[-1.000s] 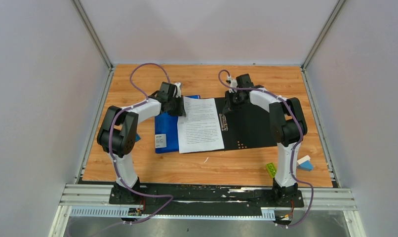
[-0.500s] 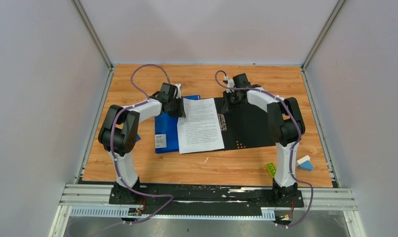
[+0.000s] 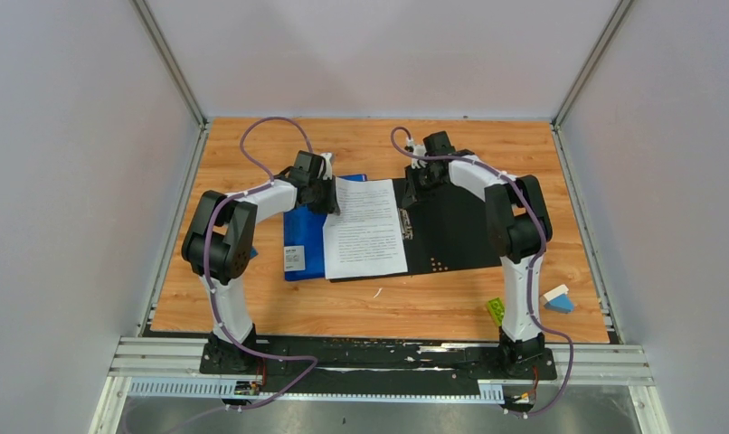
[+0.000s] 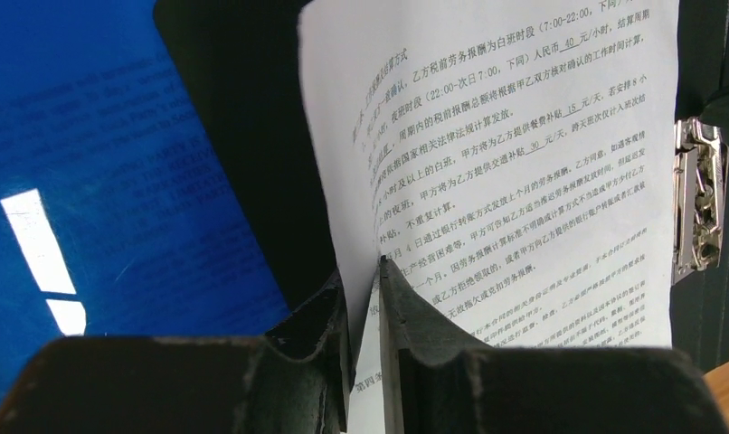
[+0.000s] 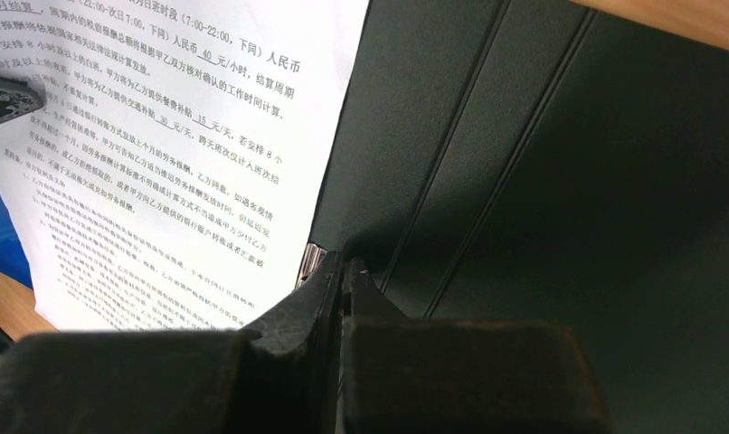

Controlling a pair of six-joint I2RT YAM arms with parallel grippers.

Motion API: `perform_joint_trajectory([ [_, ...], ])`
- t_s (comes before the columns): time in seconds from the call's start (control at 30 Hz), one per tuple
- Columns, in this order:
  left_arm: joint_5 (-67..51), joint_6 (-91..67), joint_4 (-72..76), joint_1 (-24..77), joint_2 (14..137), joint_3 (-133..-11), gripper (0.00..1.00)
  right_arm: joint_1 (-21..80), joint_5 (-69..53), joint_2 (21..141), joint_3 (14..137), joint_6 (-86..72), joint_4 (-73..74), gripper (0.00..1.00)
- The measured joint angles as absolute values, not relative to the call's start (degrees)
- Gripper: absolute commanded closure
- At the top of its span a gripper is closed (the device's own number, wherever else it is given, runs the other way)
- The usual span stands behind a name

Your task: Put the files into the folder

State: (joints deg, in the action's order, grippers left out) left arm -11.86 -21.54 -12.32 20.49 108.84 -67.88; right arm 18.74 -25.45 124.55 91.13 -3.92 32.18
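The black folder lies open on the wooden table, its left part over a separate blue folder. The files (image 3: 367, 228), white sheets of black text that I cannot tell apart, lie on the black folder's left part. A metal clip (image 4: 698, 199) sits by their right edge. My left gripper (image 3: 323, 194) is shut on the files' far left edge; this shows in the left wrist view (image 4: 376, 271). My right gripper (image 3: 421, 185) is shut, its tips (image 5: 345, 267) down on the black panel right beside the clip (image 5: 312, 259). I see nothing held between them.
A green item (image 3: 497, 310) and a blue-and-white block (image 3: 557, 298) lie near the right arm's base. A small white scrap (image 3: 377, 292) lies in front of the folder. White walls enclose the table on three sides.
The right gripper has shifted slightly left and away. The files and the black panel have slid a little to the left with it. The left gripper has kept its hold.
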Motion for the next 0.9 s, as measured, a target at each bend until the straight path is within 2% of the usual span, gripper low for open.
perform_joint_trajectory([
  [0.4, -11.4, -21.5, -12.2, 20.5, 108.9, -67.9, 0.79, 18.6, -30.6, 122.3, 86.2, -2.2, 25.0, 0.99],
  [0.57, -11.0, -21.5, -12.4, 20.5, 108.9, -68.0, 0.8, 18.2, -31.1, 118.0, 84.3, -1.8, 25.1, 0.9],
  [0.77, -10.5, -21.6, -12.6, 20.5, 108.9, -68.1, 0.8, 18.1, -33.2, 112.7, 79.9, -0.4, 26.4, 0.73],
  [0.9, -10.3, -21.5, -12.7, 20.5, 108.9, -68.2, 0.8, 18.2, -35.4, 110.3, 73.1, -0.3, 27.2, 0.7],
])
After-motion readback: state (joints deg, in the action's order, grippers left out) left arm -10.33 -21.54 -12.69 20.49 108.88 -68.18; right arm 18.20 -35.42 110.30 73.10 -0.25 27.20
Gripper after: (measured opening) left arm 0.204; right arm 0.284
